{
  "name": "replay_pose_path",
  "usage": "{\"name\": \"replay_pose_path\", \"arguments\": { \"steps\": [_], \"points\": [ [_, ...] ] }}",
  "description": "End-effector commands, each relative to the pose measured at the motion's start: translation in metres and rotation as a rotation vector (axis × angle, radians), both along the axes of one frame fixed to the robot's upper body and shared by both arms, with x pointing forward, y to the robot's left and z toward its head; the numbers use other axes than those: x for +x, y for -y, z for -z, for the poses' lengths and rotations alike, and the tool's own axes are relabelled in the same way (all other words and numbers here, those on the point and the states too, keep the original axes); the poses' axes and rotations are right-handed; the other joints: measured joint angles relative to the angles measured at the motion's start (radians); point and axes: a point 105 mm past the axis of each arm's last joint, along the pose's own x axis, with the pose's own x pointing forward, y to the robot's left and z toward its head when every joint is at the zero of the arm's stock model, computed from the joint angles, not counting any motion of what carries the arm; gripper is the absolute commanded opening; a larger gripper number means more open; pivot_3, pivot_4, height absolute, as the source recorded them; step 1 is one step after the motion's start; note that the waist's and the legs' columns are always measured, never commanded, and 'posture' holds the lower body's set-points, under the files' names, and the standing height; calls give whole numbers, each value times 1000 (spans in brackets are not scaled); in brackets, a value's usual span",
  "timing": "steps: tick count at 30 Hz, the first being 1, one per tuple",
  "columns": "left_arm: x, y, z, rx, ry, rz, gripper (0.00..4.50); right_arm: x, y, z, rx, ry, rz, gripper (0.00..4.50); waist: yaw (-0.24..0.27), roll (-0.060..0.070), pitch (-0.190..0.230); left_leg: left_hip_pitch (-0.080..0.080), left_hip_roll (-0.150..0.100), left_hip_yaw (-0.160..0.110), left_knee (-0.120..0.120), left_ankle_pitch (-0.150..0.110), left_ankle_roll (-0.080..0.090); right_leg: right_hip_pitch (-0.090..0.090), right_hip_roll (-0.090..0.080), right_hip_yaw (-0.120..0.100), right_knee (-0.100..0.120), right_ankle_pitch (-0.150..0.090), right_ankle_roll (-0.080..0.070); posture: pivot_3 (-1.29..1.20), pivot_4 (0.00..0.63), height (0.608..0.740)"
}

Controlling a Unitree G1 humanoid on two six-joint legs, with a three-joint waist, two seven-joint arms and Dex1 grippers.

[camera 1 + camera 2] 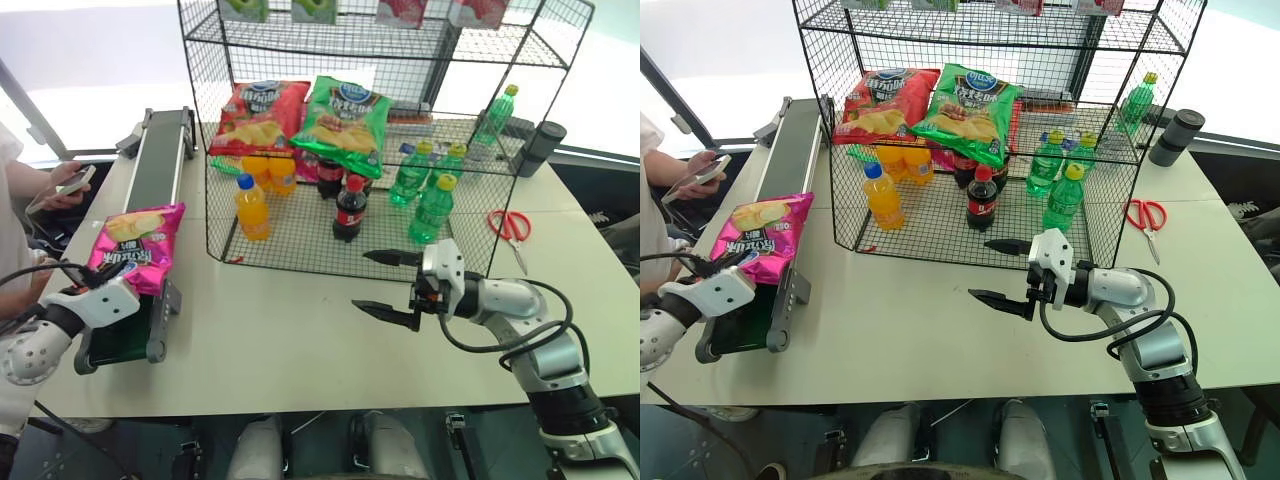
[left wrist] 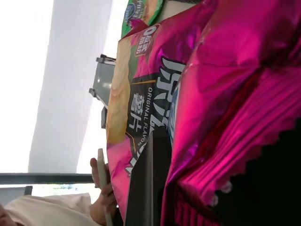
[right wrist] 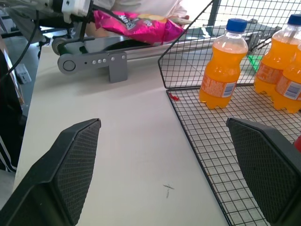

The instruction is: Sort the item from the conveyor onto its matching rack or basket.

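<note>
The item, a shiny magenta-pink crisp bag (image 1: 135, 245), lies tilted over the near end of the dark green conveyor (image 1: 160, 160) at the table's left. My left gripper (image 1: 98, 277) is shut on the bag's lower crimped edge, and the left wrist view shows the foil (image 2: 225, 70) pressed close against a black finger (image 2: 268, 193). My right gripper (image 1: 362, 280) hovers open above the table in front of the black wire rack (image 1: 290, 250), pointing left with nothing between its fingers. The right wrist view looks past that gripper (image 3: 163, 123) toward the bag (image 3: 141, 26).
On the rack lie a red crisp bag (image 1: 262, 118) and a green crisp bag (image 1: 345, 120), with orange (image 1: 252, 208), cola (image 1: 349, 210) and green bottles (image 1: 432, 208) below. Red scissors (image 1: 510, 228) and a black cylinder (image 1: 542, 145) sit at right. A person's hand holding a phone (image 1: 65, 185) is at left.
</note>
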Motion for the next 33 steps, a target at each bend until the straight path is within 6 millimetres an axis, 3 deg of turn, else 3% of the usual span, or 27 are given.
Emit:
{"name": "replay_pose_path", "arguments": {
  "steps": [1, 4, 11, 14, 17, 20, 25, 33],
  "points": [
    [-3, -2, -58, -294, 145, 59, 57, 2, 0, -8, 1, 46, -6, 4500, -1, -1, 0, 0, 0, 0, 0, 0, 0, 0, 0, 0, 0, 0, 0, 0, 150, 740],
    [-21, 19, -77, -567, 45, 270, 57, 3, 1, -8, -3, 48, -5, 4500, -4, -1, 0, 0, 0, 0, 0, 0, 0, 0, -1, 0, 0, 0, 0, 0, 150, 740],
    [-77, 62, -96, -1021, -429, 598, 57, 1, 0, -15, 42, -3, -31, 4500, -24, 0, 1, 1, 1, -1, 0, 1, -2, 1, 4, 0, 0, 0, 0, 0, 150, 740],
    [-93, 87, -103, -1207, -606, 725, 57, -12, -4, -25, 142, -191, -98, 4500, -20, 2, 2, 1, 1, -2, 0, 1, -3, 1, 4, 0, 0, 0, 0, 0, 150, 740],
    [-102, 125, -93, -1311, -811, 854, 57, -38, -7, -29, 187, -475, -231, 4500, -16, 4, 2, 1, 0, -4, 1, 1, -2, 2, 3, 0, -1, 0, -1, 0, 150, 740],
    [-102, 154, -90, -1397, -912, 983, 57, -42, -9, -33, 192, -537, -251, 4500, -16, 1, 1, 1, -1, -5, 0, 1, -2, 3, 0, 1, -1, -1, -1, 0, 150, 740],
    [-89, 177, -87, -1485, -1006, 1095, 57, -45, -13, -43, 230, -608, -280, 4500, -21, 2, 1, 1, -1, -5, 1, 1, -2, 3, 4, 1, -1, 0, -2, 0, 150, 740],
    [-68, 188, -75, -1460, -1062, 1120, 57, -53, -17, -54, 275, -686, -327, 4500, -18, 2, 1, 0, -2, -5, 1, 2, -2, 3, 5, 0, -1, 0, -2, 0, 150, 740]
  ]
}}
